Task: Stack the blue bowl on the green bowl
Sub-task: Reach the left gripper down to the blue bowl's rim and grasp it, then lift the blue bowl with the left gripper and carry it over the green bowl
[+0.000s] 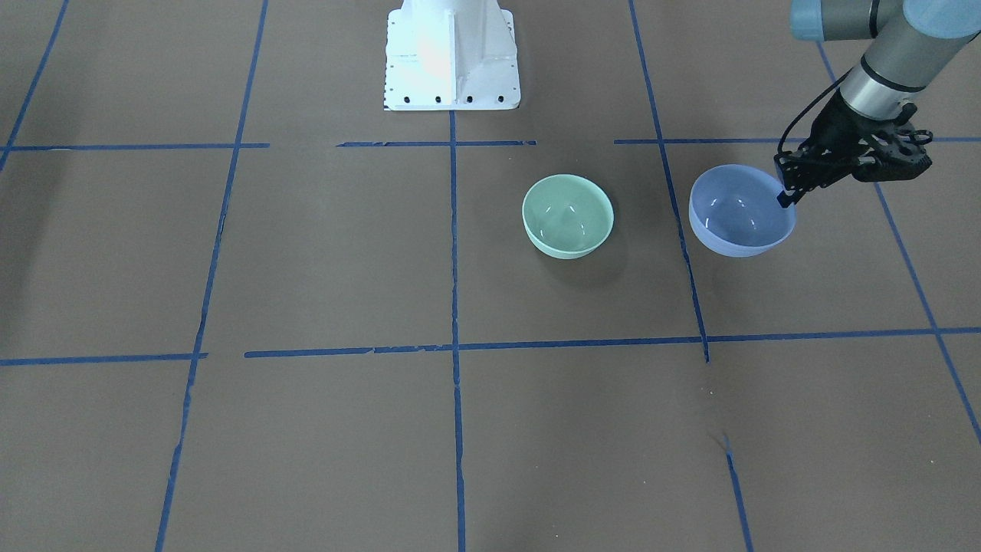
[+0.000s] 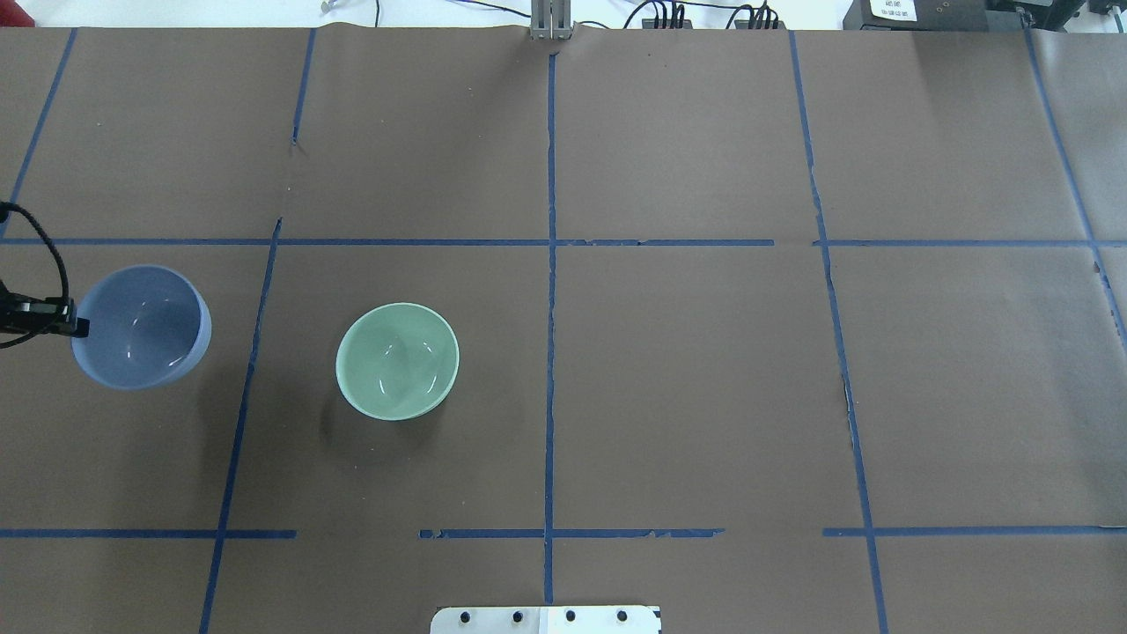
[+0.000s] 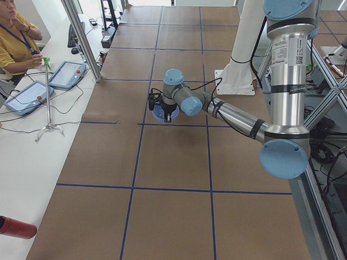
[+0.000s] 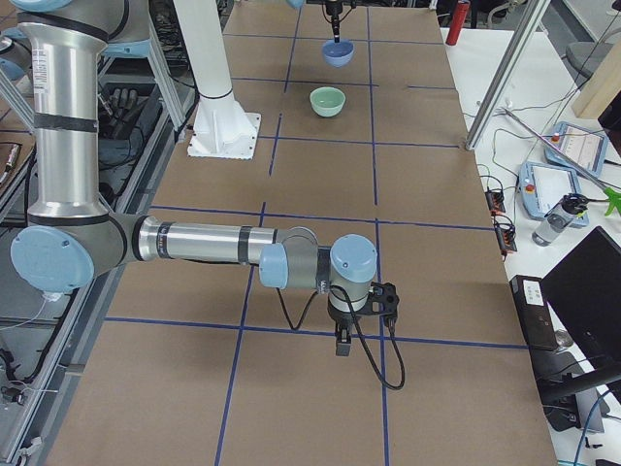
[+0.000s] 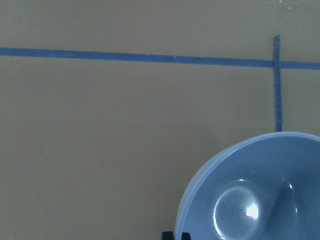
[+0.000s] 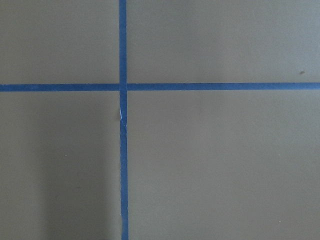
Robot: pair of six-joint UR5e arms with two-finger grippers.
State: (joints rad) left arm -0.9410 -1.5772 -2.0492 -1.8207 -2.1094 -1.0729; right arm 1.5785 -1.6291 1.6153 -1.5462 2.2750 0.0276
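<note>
The blue bowl (image 1: 742,211) is held by its rim in my left gripper (image 1: 787,195), which is shut on the rim's outer side. In the overhead view the blue bowl (image 2: 141,328) is at the far left, with the left gripper (image 2: 77,328) on its left edge. It looks lifted well off the table. The green bowl (image 1: 568,215) stands upright and empty on the brown table, about one bowl's width away; it also shows in the overhead view (image 2: 398,361). The left wrist view shows the blue bowl (image 5: 260,195) at lower right. My right gripper (image 4: 344,340) hovers far off over the table; I cannot tell whether it is open or shut.
The white robot base (image 1: 452,57) stands at the table's robot-side edge. Blue tape lines (image 2: 550,264) divide the brown table top. An operator's side table with tablets (image 3: 27,95) runs along the far side.
</note>
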